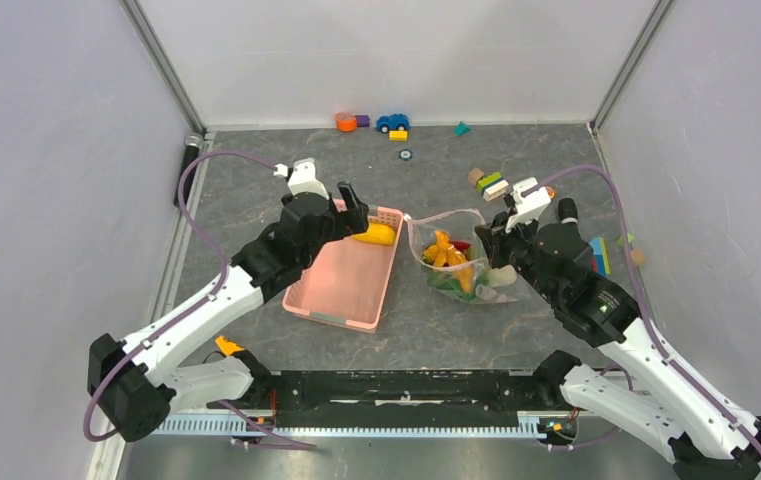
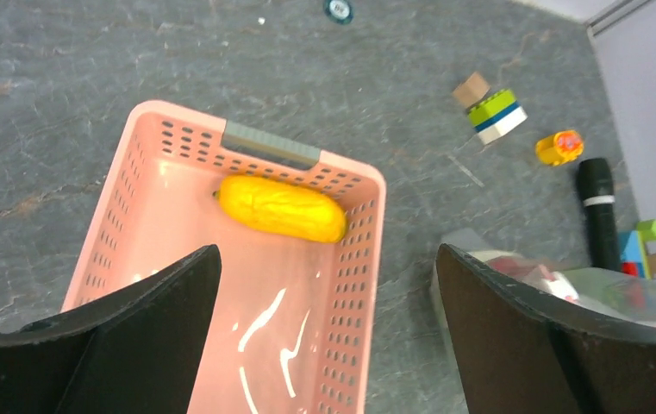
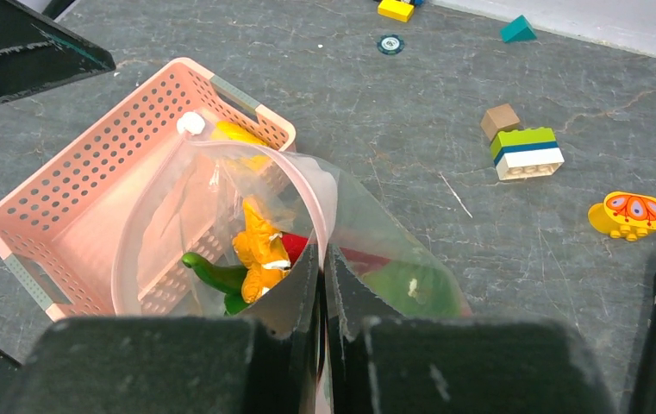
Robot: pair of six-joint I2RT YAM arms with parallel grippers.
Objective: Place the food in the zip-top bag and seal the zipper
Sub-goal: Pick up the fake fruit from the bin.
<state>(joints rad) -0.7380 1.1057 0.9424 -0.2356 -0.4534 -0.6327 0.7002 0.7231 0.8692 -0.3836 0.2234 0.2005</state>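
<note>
The zip-top bag point(image 1: 453, 262) lies right of the pink basket point(image 1: 316, 300), its mouth standing open. My right gripper point(image 3: 322, 255) is shut on the bag's near rim, holding it up. Inside the bag are orange pieces point(image 3: 259, 247), a green piece point(image 3: 210, 272) and something red. The zipper's white slider point(image 3: 191, 123) sits at the far end of the rim. One yellow food piece point(image 2: 283, 208) lies at the far end of the basket point(image 2: 354, 259). My left gripper point(image 2: 326, 259) hangs open above the basket, nothing between its fingers.
Building blocks point(image 1: 490, 183), a blue toy car point(image 1: 392, 122) and an orange toy point(image 1: 346, 121) lie scattered toward the back wall. More blocks point(image 1: 601, 255) sit at the right. In the left wrist view a black cylinder point(image 2: 598, 210) lies beside the bag.
</note>
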